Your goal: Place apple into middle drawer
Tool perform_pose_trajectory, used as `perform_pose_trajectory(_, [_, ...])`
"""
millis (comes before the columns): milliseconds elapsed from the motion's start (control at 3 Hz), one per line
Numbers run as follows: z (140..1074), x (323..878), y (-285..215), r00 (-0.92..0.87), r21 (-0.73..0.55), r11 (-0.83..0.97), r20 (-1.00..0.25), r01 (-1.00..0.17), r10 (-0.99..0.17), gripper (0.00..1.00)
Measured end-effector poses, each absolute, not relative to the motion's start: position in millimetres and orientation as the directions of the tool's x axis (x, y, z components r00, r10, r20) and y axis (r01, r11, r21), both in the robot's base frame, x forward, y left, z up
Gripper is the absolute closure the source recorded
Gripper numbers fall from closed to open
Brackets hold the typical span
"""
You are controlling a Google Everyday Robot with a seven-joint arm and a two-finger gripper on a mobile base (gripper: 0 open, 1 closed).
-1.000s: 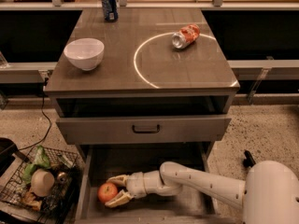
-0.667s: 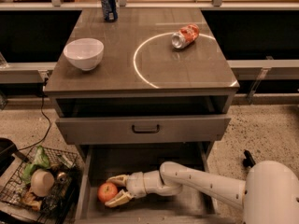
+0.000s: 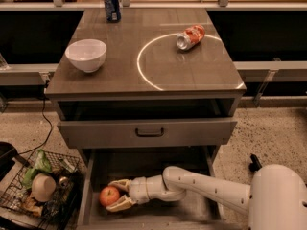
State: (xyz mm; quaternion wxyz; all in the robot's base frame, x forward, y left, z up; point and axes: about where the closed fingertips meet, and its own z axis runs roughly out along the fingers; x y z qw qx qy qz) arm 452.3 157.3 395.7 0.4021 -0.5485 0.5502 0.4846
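The red-orange apple (image 3: 109, 196) lies on the floor of the open middle drawer (image 3: 194, 210), at its left side near the front. My gripper (image 3: 114, 195) reaches into the drawer from the right on the white arm. Its two tan fingers (image 3: 119, 204) stand open around the apple, one behind it and one in front, with the apple between them.
Above the open drawer is a grey drawer front with a dark bar handle (image 3: 149, 132). On the cabinet top stand a white bowl (image 3: 86, 54), a blue can (image 3: 112, 5) and a crushed red-and-silver can (image 3: 190, 36). A wire basket of clutter (image 3: 41, 188) sits on the floor at left.
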Motion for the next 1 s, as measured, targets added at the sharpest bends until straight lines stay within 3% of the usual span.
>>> perform_pose_trajectory(333, [395.9, 451.3, 158.8, -0.075, 0.093, -0.074, -0.974, -0.993, -0.213, 0.06])
perform_pose_trajectory(667, [396.0, 450.5, 159.9, -0.076, 0.094, -0.076, -0.974, -0.993, -0.212, 0.00])
perform_pose_trajectory(1000, [396.0, 450.4, 160.0, -0.076, 0.094, -0.076, -0.974, -0.993, -0.212, 0.00])
